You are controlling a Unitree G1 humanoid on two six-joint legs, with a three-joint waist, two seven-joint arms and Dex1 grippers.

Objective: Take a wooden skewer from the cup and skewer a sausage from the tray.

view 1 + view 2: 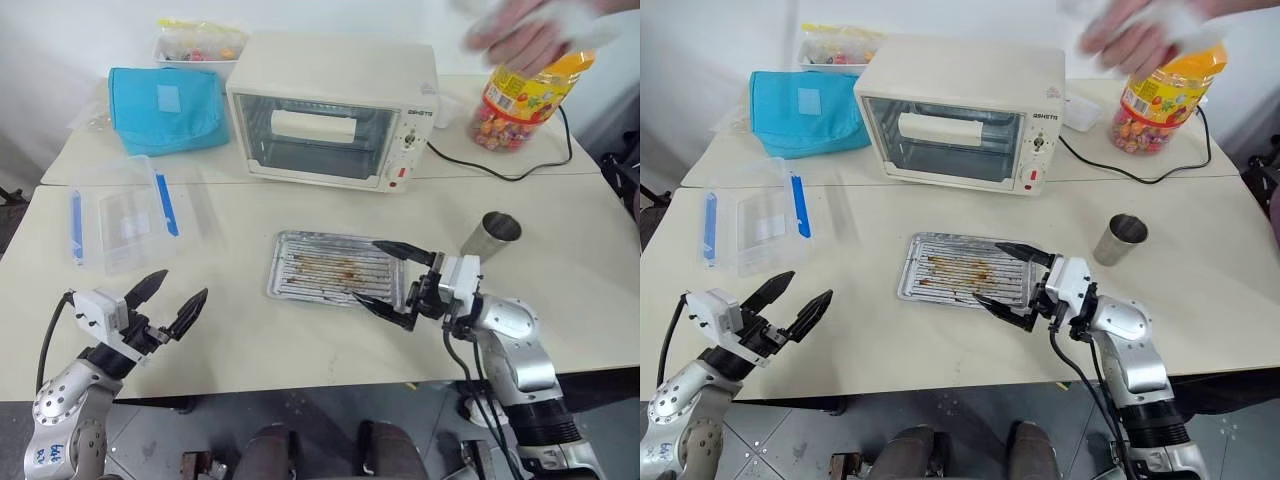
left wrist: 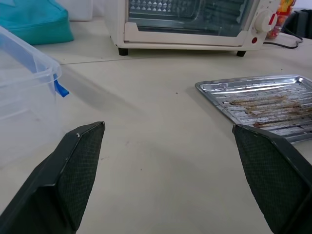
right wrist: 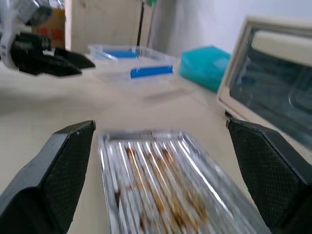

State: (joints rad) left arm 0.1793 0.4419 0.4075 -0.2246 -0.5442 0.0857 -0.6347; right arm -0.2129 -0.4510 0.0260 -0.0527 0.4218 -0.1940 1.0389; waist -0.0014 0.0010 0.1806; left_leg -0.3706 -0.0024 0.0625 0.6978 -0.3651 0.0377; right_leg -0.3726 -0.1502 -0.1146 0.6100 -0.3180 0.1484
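Nothing is progressing yet: both left gripper [image 1: 168, 303] and right gripper [image 1: 387, 280] are hovering spread, empty; cup [image 1: 490, 236] untouched, tray [image 1: 300, 262] showing no sausage.

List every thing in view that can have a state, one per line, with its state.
cup: upright on the table, no skewer visible.
tray: flat on the table, grease-stained, no sausage on it.
toaster oven: door shut.
clear plastic box: open.
candy jar: upright, a person's hand over its top.
left gripper: open, holding nothing.
right gripper: open, over the tray's end.
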